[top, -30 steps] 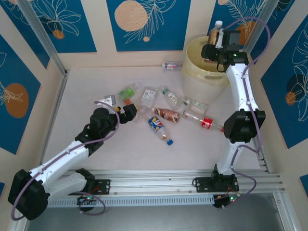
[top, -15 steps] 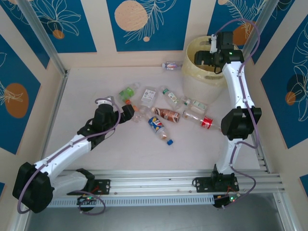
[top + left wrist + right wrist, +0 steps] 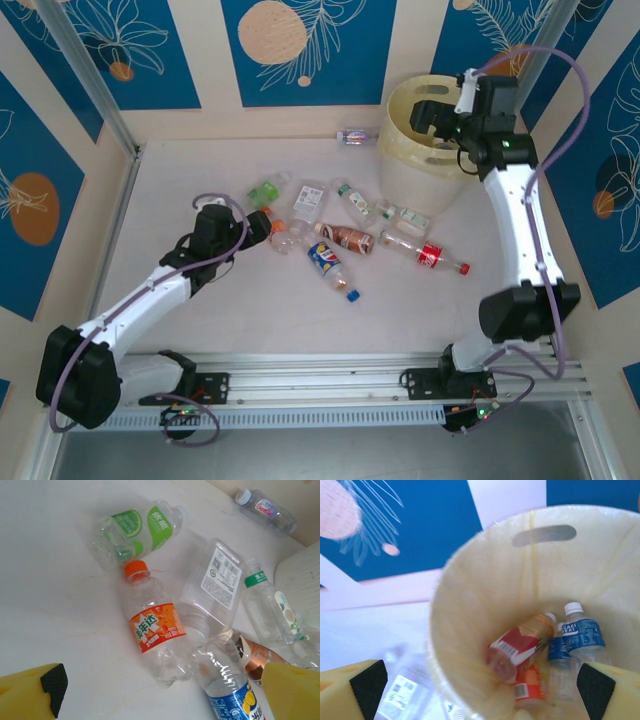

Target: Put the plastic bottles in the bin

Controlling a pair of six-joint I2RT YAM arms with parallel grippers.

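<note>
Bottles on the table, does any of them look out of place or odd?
One clear bottle lies alone by the far wall, left of the bin, apart from the cluster mid-table. Nothing looks spilled.

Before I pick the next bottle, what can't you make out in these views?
- Right wrist view: bottles in the bin are blurred; the lowest run off the bottom edge, so no sure count.
- Left wrist view: blue-label bottle cut by the bottom edge; brown bottle partly behind a yellow finger.
- Top view: far bottle, label too small to read.
</note>
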